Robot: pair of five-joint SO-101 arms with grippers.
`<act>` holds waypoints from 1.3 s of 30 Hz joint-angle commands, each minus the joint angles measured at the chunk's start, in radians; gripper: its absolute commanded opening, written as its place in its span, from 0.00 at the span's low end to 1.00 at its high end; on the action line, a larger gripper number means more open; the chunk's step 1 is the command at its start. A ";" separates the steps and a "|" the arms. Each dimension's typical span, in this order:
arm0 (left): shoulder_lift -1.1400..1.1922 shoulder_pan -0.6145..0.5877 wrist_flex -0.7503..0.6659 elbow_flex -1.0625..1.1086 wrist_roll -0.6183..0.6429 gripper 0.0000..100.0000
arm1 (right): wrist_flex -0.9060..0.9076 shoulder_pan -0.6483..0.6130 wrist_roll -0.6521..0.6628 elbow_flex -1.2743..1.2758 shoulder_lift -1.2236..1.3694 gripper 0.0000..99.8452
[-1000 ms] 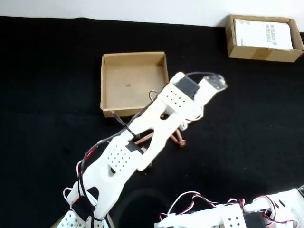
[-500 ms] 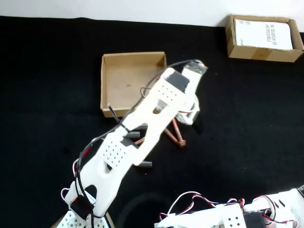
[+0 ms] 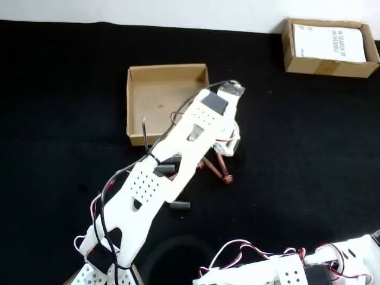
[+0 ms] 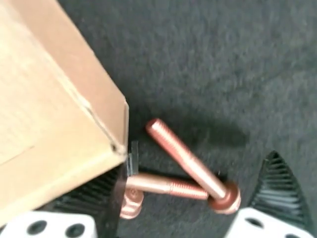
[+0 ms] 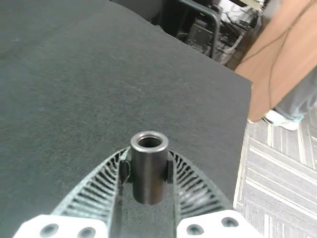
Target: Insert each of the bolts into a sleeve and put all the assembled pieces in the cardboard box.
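Two copper bolts (image 4: 185, 163) lie crossed on the black mat just off the corner of the cardboard box (image 4: 54, 124). My left gripper (image 4: 183, 198) hangs open over them, one black finger (image 4: 275, 183) on each side. From above, the bolts (image 3: 215, 167) lie beside the front right corner of the open box (image 3: 135, 104), with the left gripper (image 3: 228, 145) right over them. My right gripper (image 5: 148, 171) is shut on a black sleeve (image 5: 148, 166), held upright with its bore facing up. A loose sleeve (image 3: 180, 205) lies nearer the arm bases.
Two more dark sleeves (image 3: 167, 164) lie partly under the left arm. A second cardboard box (image 3: 329, 65) holding a paper sheet sits at the far right corner. The right arm (image 3: 285, 270) is folded low at the front edge.
The left arm has turned its wrist and come down over the two bolts. The right arm has not moved.
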 commanded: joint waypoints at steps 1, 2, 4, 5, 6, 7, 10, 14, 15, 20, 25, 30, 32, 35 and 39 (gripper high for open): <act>-0.007 0.021 -0.057 -0.013 0.043 0.38 | 0.004 -0.022 0.005 -0.031 -0.019 0.01; -0.005 0.022 -0.068 -0.013 0.054 0.38 | 0.004 -0.024 0.005 -0.031 -0.019 0.01; -0.001 0.019 -0.083 -0.012 0.075 0.38 | 0.004 -0.030 0.005 -0.031 -0.019 0.01; 0.001 0.015 -0.089 -0.008 0.084 0.37 | 0.004 -0.030 0.006 -0.031 -0.019 0.01; 0.001 0.012 -0.089 -0.007 0.092 0.36 | 0.004 -0.030 0.006 -0.031 -0.019 0.01; 0.001 0.010 -0.089 -0.007 0.094 0.34 | 0.002 -0.030 0.006 -0.031 -0.019 0.01; 0.001 -0.001 -0.087 -0.012 0.089 0.23 | 0.002 -0.038 0.006 -0.031 -0.019 0.01; 0.001 -0.004 -0.087 -0.012 0.087 0.03 | 0.001 -0.048 0.005 -0.031 -0.019 0.01; 0.001 -0.002 -0.086 -0.012 0.087 0.00 | 0.001 -0.054 0.005 -0.031 -0.019 0.01; -0.002 0.007 -0.080 -0.010 0.094 0.01 | 0.001 -0.061 0.005 -0.031 -0.019 0.01; -0.013 0.036 -0.078 -0.033 0.094 0.01 | 0.001 -0.061 0.003 -0.031 -0.019 0.01; -0.018 0.071 -0.051 -0.168 0.094 0.01 | 0.001 -0.061 0.003 -0.031 -0.019 0.01; -0.018 0.090 -0.051 -0.240 0.092 0.01 | 0.001 -0.061 0.003 -0.031 -0.019 0.01; -0.018 0.122 -0.051 -0.360 0.091 0.01 | 0.001 -0.061 0.003 -0.031 -0.019 0.01; -0.018 0.145 -0.051 -0.524 0.089 0.01 | 0.001 -0.058 0.003 -0.031 -0.019 0.01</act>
